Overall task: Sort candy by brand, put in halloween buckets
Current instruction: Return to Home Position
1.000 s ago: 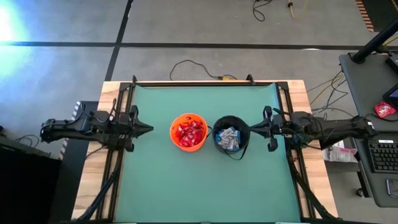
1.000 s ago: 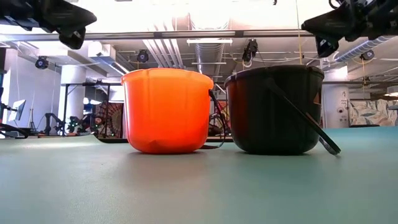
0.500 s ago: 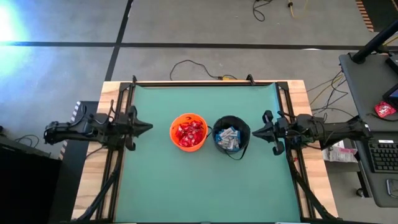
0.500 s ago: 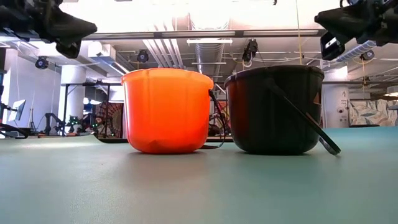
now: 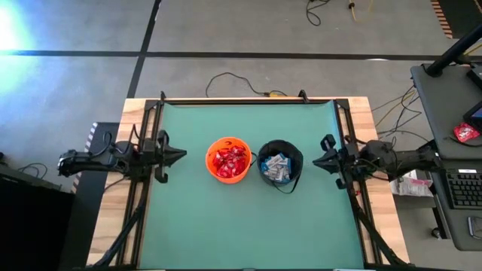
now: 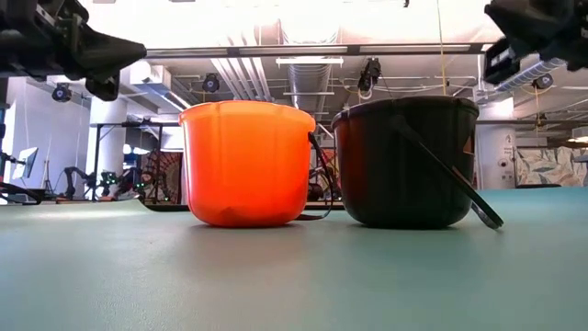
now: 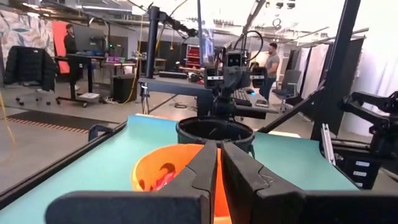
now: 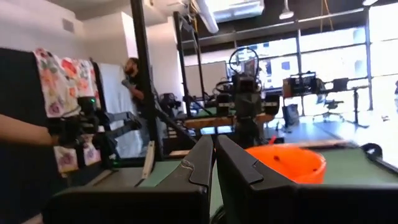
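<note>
An orange bucket (image 5: 228, 159) stands at the table's middle with red candy packets (image 5: 229, 159) in it. Right beside it stands a black bucket (image 5: 280, 165) holding white-and-blue bars (image 5: 276, 167), its thin handle (image 6: 459, 175) hanging down the side. Both rest on their bases (image 6: 243, 219). My left gripper (image 5: 181, 156) hovers shut at the table's left edge, pointing at the orange bucket (image 7: 163, 175). My right gripper (image 5: 316, 160) hovers shut at the right edge, pointing at the black bucket. Neither holds anything.
The green mat (image 5: 248, 226) lies bare around the two buckets. Dark frame rails (image 5: 143, 188) run along the left and right edges. A desk with a keyboard (image 5: 465, 187) stands off the table's right side. People show in the room beyond.
The right gripper has drawn back from the buckets toward the right table edge, and the left has sunk a little. Both stay shut. The buckets and candy have not moved.
</note>
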You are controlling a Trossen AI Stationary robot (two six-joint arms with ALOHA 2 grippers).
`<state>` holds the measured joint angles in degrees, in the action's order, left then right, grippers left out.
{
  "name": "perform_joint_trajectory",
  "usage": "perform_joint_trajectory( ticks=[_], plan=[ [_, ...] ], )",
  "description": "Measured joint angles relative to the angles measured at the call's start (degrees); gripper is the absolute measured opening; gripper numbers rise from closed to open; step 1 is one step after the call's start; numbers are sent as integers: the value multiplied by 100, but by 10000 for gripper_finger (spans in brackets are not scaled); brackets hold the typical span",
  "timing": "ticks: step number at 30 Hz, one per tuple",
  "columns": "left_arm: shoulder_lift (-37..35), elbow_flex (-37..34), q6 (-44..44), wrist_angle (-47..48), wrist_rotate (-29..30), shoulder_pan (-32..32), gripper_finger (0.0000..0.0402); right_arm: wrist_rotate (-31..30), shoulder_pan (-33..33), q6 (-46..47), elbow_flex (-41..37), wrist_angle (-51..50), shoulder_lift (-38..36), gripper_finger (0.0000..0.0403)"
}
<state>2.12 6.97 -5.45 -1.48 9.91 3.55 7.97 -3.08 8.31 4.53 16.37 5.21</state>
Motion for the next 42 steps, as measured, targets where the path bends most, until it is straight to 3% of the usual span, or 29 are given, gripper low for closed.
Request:
perform_joint_trajectory(
  ticks=[7, 13, 18, 25, 42],
  plan=[
    [-213, -244, -118, 68, 0, 0, 6, 72, -174, 102, -373, -147, -517, 13],
    [-217, -297, -349, 178, 304, -6, 6, 121, -206, 229, -379, -132, -509, 13],
    [-209, -635, -385, -67, -357, 4, 7, 149, -304, 266, -384, -250, -507, 13],
    [-215, -626, -142, -144, 11, -3, 7, 135, -331, 107, -387, -244, -506, 13],
    [-213, -602, -513, -56, -37, 4, 7, 110, -331, -326, -385, -811, -515, 13]
  ],
)
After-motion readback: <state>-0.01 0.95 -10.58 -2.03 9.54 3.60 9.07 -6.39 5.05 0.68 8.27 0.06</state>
